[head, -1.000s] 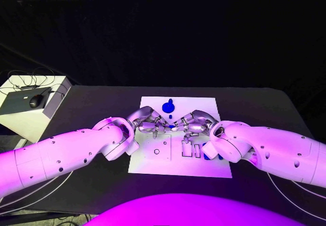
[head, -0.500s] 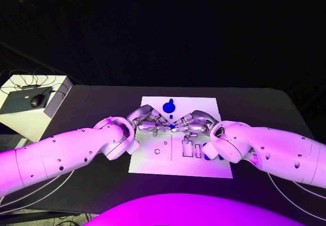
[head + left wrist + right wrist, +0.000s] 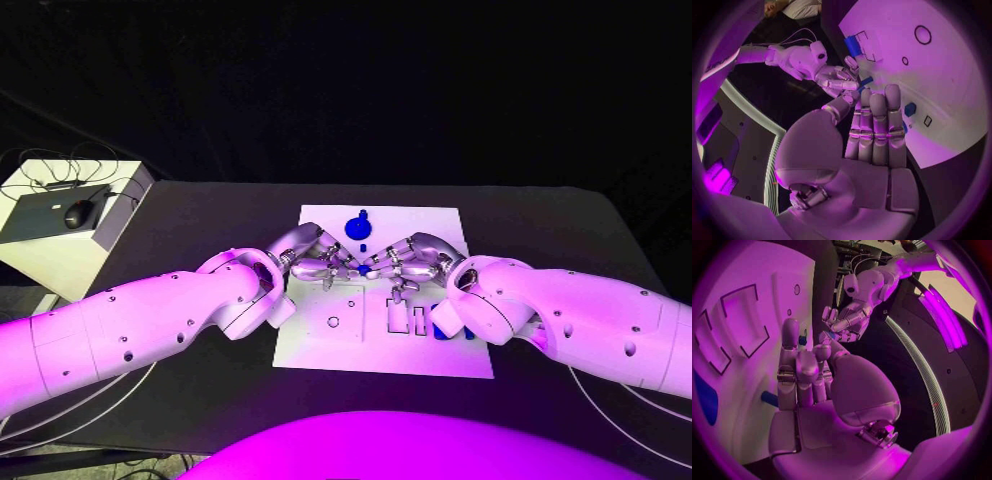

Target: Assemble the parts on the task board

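A black worktop is seen, with the white task board lying at its middle. A pale box carrying a dark device is noted beside the worktop's far left corner.

Both arms are brought in over the board's middle. The left robot hand and the right robot hand are met fingertip to fingertip above the board. A small blue part is seen just between the fingertips of the two; in the left wrist view the same blue part is seen at the right hand's fingertips. Whether it is pinched by one robot hand, by both, or merely touched cannot be told.

Toward the board's far edge a larger rounded blue part is seen, with a small blue piece just nearer. Near the board's right edge, beside the rectangular cut-outs, another blue part is partly hidden by the right wrist.
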Robot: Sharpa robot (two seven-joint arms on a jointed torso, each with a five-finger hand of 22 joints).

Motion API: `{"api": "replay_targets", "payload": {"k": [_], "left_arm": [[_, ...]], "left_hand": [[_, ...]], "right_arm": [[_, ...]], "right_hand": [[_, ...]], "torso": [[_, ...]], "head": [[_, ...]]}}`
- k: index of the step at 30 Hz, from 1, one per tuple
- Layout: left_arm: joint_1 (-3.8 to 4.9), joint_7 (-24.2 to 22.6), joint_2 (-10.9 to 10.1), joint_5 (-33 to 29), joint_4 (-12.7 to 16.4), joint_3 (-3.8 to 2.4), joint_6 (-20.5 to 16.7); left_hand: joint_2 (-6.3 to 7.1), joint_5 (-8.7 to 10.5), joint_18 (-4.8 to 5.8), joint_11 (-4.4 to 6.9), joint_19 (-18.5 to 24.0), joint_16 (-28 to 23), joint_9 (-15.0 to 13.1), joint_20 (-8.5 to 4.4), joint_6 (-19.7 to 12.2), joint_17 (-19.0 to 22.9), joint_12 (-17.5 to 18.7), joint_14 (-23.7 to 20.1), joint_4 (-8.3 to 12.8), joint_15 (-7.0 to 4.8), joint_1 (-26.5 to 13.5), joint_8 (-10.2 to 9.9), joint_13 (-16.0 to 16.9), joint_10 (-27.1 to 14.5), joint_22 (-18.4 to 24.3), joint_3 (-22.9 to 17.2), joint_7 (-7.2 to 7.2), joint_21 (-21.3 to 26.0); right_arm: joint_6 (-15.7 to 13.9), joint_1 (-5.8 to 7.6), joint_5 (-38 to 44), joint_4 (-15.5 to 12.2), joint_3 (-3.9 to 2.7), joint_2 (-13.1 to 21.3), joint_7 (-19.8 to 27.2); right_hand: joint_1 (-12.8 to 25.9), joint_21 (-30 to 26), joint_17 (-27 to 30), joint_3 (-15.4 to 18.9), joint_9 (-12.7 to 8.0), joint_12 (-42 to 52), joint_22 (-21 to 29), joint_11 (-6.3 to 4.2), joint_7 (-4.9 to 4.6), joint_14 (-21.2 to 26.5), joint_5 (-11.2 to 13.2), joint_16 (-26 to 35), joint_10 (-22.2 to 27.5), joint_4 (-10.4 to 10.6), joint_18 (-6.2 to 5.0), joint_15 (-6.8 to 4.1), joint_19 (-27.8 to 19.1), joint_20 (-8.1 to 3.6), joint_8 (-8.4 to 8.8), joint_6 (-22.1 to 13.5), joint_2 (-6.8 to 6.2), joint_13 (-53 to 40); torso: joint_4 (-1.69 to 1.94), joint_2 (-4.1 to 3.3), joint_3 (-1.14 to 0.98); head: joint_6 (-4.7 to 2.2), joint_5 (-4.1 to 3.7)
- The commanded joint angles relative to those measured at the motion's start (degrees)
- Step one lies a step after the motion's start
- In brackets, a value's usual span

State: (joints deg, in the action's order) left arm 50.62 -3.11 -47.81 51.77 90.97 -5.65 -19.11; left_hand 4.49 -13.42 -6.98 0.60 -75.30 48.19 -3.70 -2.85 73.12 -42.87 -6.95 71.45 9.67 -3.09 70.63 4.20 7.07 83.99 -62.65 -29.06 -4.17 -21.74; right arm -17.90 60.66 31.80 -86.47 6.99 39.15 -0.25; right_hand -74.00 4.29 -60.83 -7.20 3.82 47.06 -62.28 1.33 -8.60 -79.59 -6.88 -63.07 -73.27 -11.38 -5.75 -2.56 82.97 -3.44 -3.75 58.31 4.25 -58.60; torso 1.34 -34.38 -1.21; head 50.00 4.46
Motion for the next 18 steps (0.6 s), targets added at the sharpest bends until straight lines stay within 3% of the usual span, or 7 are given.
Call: {"api": "replay_targets", "payload": {"k": [1,6,12,13,18], "left_arm": [[0.0,-0.1,-0.1,-0.9,0.0,-0.01,1.4],[0.0,0.3,-0.2,-1.3,0.0,-0.01,1.1],[0.0,0.9,-0.2,-1.8,-0.1,-0.01,0.9],[0.0,1.1,-0.2,-1.8,-0.1,-0.01,0.9],[0.0,1.5,-0.3,-1.9,-0.2,-0.01,0.5]], "left_hand": [[0.29,-0.39,-0.95,0.44,0.4,0.4,-3.2,-0.09,1.3,-0.2,-0.2,0.0,0.0,-0.45,-0.6,0.1,0.2,1.3,-0.3,-0.5,1.04,-0.4],[0.4,-0.46,-0.97,0.47,0.3,0.6,-3.3,-0.12,1.4,-0.3,-0.4,0.1,0.0,-0.49,-0.8,0.2,0.3,1.3,-0.6,-0.7,1.07,-0.5],[0.47,-0.48,-0.99,0.47,0.3,0.8,-3.3,-0.12,1.4,-0.5,-0.5,0.1,0.1,-0.49,-0.9,0.2,0.5,1.3,-1.0,-1.0,1.06,-0.6],[0.49,-0.48,-0.99,0.47,0.3,0.8,-3.4,-0.12,1.4,-0.5,-0.5,0.1,0.1,-0.5,-0.9,0.2,0.5,1.3,-1.0,-1.0,1.06,-0.6],[0.53,-0.48,-1.01,0.49,0.3,0.8,-3.4,-0.13,1.4,-0.5,-0.6,0.1,0.1,-0.51,-0.9,0.2,0.6,1.3,-1.1,-1.1,1.07,-0.6]], "right_arm": [[-0.8,0.0,0.3,0.1,-0.03,0.0,0.7],[-0.5,0.01,0.4,0.1,-0.03,0.1,0.7],[1.0,0.01,0.5,-0.2,-0.03,0.0,1.2],[1.2,0.01,0.5,-0.2,-0.03,0.0,1.3],[1.7,0.01,0.5,-0.3,-0.03,0.0,1.8]], "right_hand": [[-0.7,0.2,0.6,0.4,0.0,1.0,0.6,-0.13,-0.22,0.4,-0.1,-0.5,0.5,0.0,-0.79,0.03,0.0,0.31,0.03,-0.1,0.12,0.9],[-0.7,0.3,0.4,0.2,0.1,1.5,0.6,-0.58,0.6,0.1,-0.1,-0.9,0.2,0.1,-0.72,-0.27,0.1,0.15,-0.15,2.1,0.65,0.7],[-0.9,0.6,-1.4,-0.6,0.7,3.5,0.4,-2.07,3.39,-0.9,-0.1,-2.6,-1.7,0.4,-0.25,-1.28,0.6,-0.5,-1.85,8.3,2.76,-0.8],[-0.8,0.6,-1.8,-0.4,0.4,2.8,0.4,-2.64,3.67,-0.9,0.1,-2.7,-2.2,0.4,0.72,-1.88,0.7,-1.4,-0.73,9.4,2.95,-0.8],[-1.0,0.6,-2.6,-0.4,0.6,3.2,0.5,-2.63,4.12,-1.4,0.1,-3.1,-2.8,0.2,0.91,-1.86,0.9,-1.52,-0.62,10.5,3.3,-1.7]], "torso": [[0.02,-0.01,0.01],[0.05,0.01,0.02],[0.01,-0.01,0.01],[0.02,0.0,0.01],[0.0,-0.01,0.01]], "head": [[0.0,0.01],[0.0,0.04],[0.0,0.09],[0.0,0.1],[0.0,0.12]]}}
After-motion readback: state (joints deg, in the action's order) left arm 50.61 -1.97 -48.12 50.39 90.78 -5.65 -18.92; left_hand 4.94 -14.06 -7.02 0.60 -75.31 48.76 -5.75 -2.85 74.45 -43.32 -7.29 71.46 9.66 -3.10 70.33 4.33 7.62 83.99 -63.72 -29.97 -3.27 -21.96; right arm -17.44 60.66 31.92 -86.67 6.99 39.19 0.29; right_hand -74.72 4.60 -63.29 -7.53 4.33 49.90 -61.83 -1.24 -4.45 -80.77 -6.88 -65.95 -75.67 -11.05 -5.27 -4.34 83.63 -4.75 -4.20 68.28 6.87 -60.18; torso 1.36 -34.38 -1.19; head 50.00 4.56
